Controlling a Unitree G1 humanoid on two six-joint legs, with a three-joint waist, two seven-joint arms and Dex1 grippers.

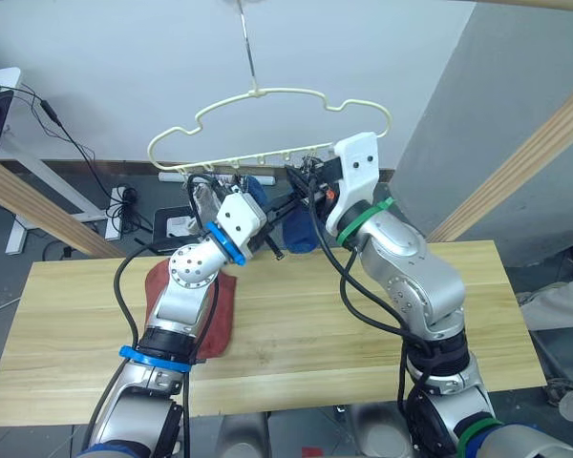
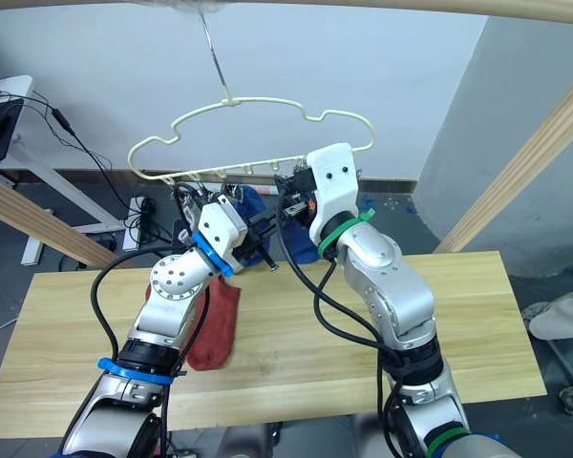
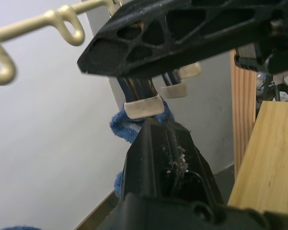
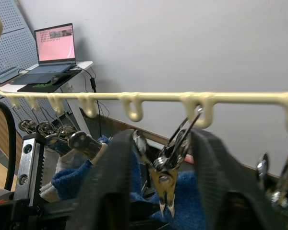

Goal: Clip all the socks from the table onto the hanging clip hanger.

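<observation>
The pale yellow clip hanger (image 1: 267, 93) hangs by its hook above the table (image 1: 363, 315). My right gripper (image 4: 164, 139) is partly open around a metal clip (image 4: 165, 165) on the hanger's lower bar, one finger on each handle. My left gripper (image 1: 285, 224) is just left of it under the row of clips. Its fingers (image 3: 158, 158) are apart, with clip tips and a blue sock (image 3: 127, 127) between them. That blue sock (image 1: 302, 232) dangles below the clips, and a second blue one (image 1: 256, 188) hangs beside it. A rust-red sock (image 1: 222, 303) lies on the table under my left arm.
Thick wooden poles slant past on the right (image 1: 525, 162) and left (image 1: 38, 205). Behind the table, at the left, stands a white side table (image 1: 5, 114), with cables and a power strip (image 1: 124, 202) on the floor.
</observation>
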